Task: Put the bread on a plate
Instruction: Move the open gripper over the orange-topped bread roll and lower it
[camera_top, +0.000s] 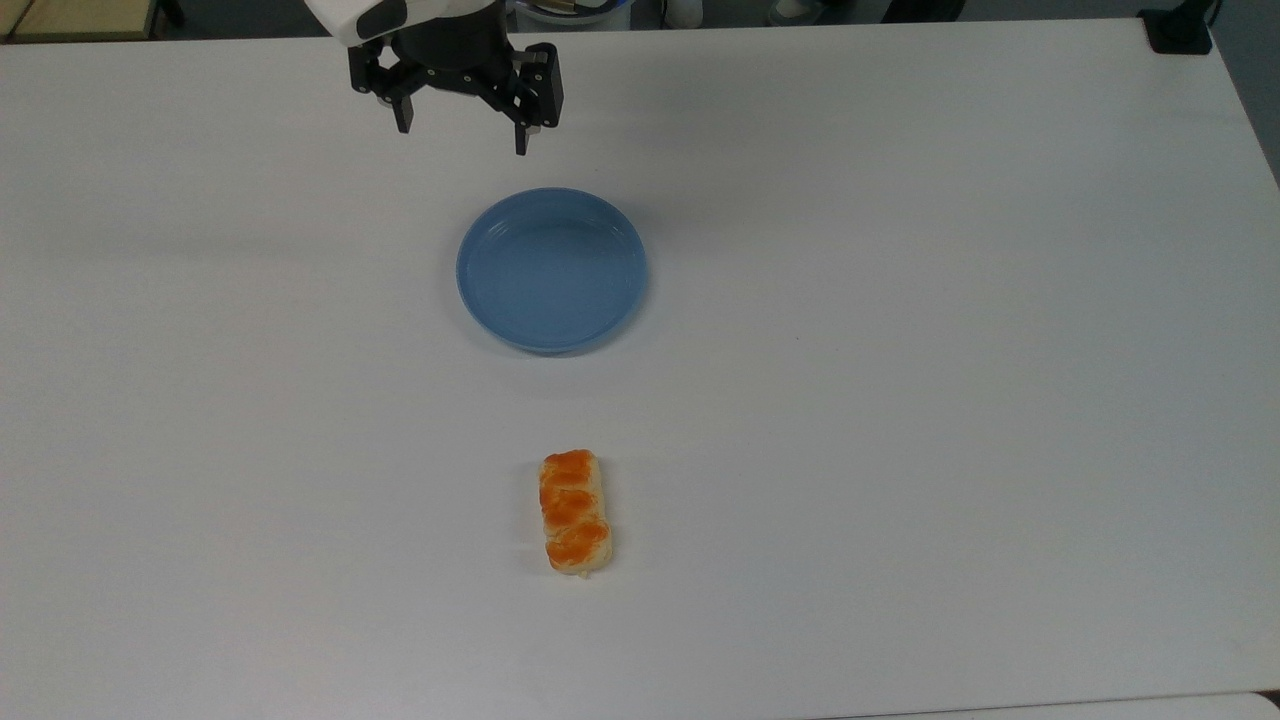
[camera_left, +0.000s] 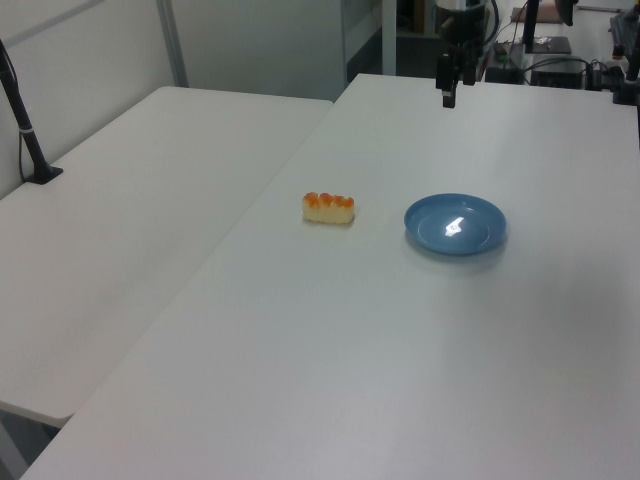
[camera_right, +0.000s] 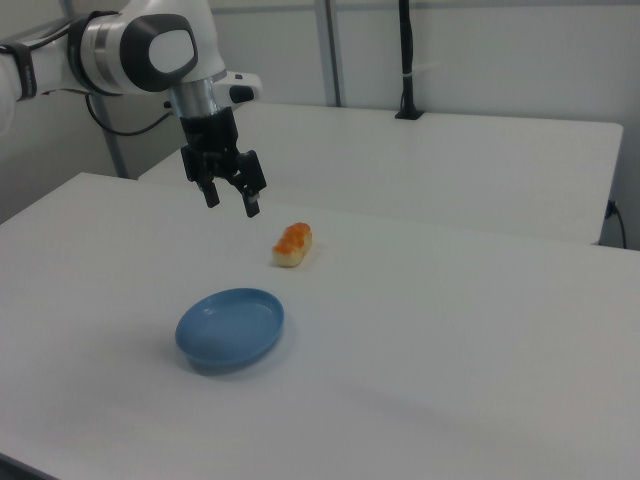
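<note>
The bread (camera_top: 575, 513), a small loaf with an orange-brown braided top, lies on the white table (camera_top: 900, 400) in the top view's lower middle; it also shows as the bread (camera_left: 329, 208) and the bread (camera_right: 293, 245). The light-blue plate (camera_top: 551, 270) sits empty above it in the top view, seen too as the plate (camera_left: 455, 224) and the plate (camera_right: 230, 326). My gripper (camera_top: 462, 140) hangs open in the air near the table's far edge, beyond the plate and well apart from the bread. It holds nothing. The same gripper (camera_right: 232, 200) appears above the table in the right view, and the gripper (camera_left: 449, 90) in the left view.
A second white table (camera_left: 150, 200) adjoins on the left view's left, with a black post (camera_left: 25, 135) standing on it. A black mount (camera_top: 1178, 30) sits at the top view's upper right corner of the table. Cables and equipment stand beyond the far edge.
</note>
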